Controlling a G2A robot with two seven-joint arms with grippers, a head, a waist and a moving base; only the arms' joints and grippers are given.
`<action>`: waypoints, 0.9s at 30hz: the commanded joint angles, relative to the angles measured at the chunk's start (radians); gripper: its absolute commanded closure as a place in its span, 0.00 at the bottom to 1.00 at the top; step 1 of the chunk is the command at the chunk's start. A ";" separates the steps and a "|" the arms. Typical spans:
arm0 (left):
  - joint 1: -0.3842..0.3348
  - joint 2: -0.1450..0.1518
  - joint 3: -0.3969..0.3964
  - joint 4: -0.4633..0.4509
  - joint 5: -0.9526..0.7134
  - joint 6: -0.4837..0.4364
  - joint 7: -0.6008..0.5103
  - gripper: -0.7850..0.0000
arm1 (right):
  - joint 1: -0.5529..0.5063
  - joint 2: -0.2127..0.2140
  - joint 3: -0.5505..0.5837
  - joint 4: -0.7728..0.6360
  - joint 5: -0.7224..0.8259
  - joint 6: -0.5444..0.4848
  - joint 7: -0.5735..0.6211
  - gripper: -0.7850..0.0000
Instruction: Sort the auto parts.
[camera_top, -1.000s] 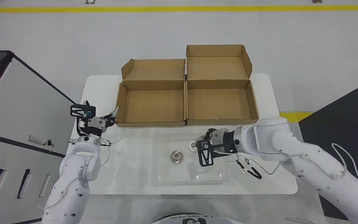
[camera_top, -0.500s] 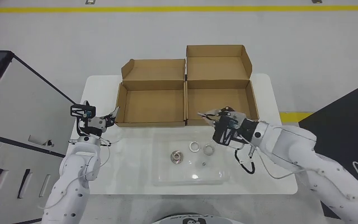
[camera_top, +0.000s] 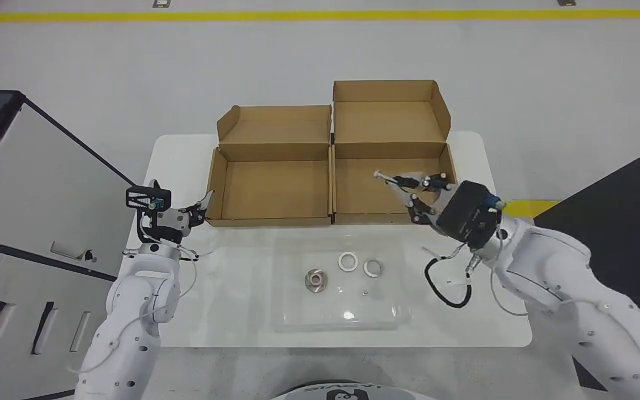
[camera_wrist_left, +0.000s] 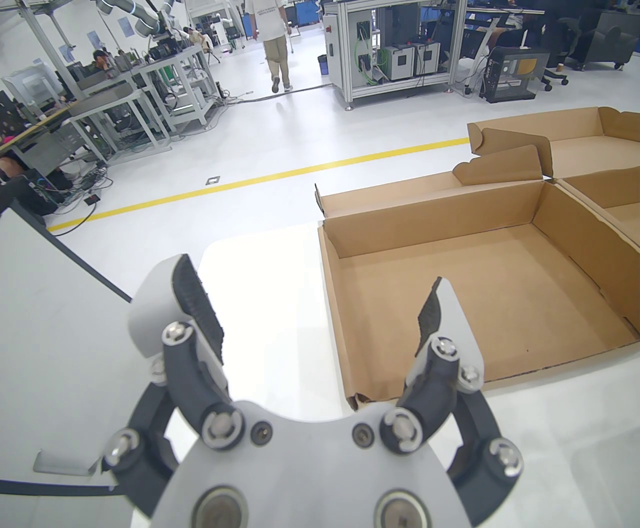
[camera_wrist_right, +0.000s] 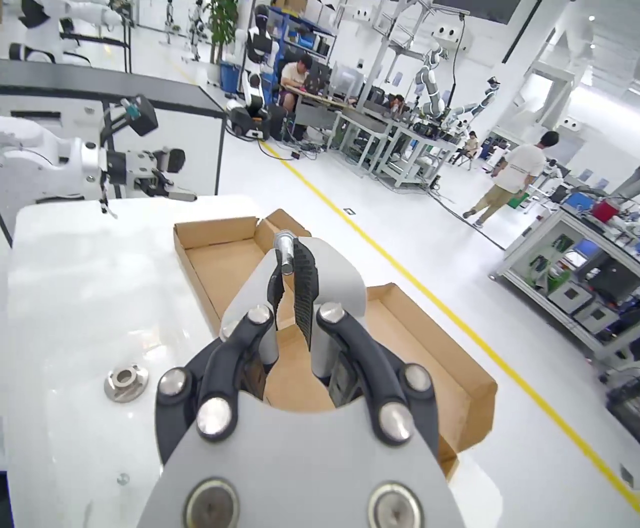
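My right gripper (camera_top: 395, 183) hangs over the right cardboard box (camera_top: 440, 205), shut on a small metal bolt (camera_wrist_right: 284, 254) that sticks out past its fingertips. On the table near the front lie a metal flange (camera_top: 315, 279), two white rings (camera_top: 348, 262) (camera_top: 373, 268) and a tiny part (camera_top: 364, 293). The flange (camera_wrist_right: 125, 382) also shows beside my right gripper (camera_wrist_right: 290, 260). My left gripper (camera_wrist_left: 320, 310) stands open and empty at the table's left side, just outside the left box (camera_wrist_left: 575, 215), which holds nothing.
Both boxes (camera_top: 222, 190) stand side by side at the back of the white table (camera_top: 250, 330) with their lids folded back. A clear plastic tray (camera_top: 380, 318) lies near the front edge.
My right gripper rose from the parts at the front and swung back over the right box with the bolt in it. Two white rings now show on the table. The left arm kept still.
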 joint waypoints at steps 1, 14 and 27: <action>0.000 0.000 0.000 0.000 0.000 0.000 0.000 0.00 | 0.012 -0.002 0.017 0.015 0.056 -0.050 -0.008 1.00; 0.000 0.000 0.000 0.000 0.000 0.000 0.000 0.00 | 0.158 -0.019 0.013 0.175 0.483 -0.422 0.017 1.00; 0.000 0.000 0.000 0.000 0.000 0.000 0.000 0.00 | 0.335 -0.035 -0.088 0.288 0.929 -0.644 0.197 1.00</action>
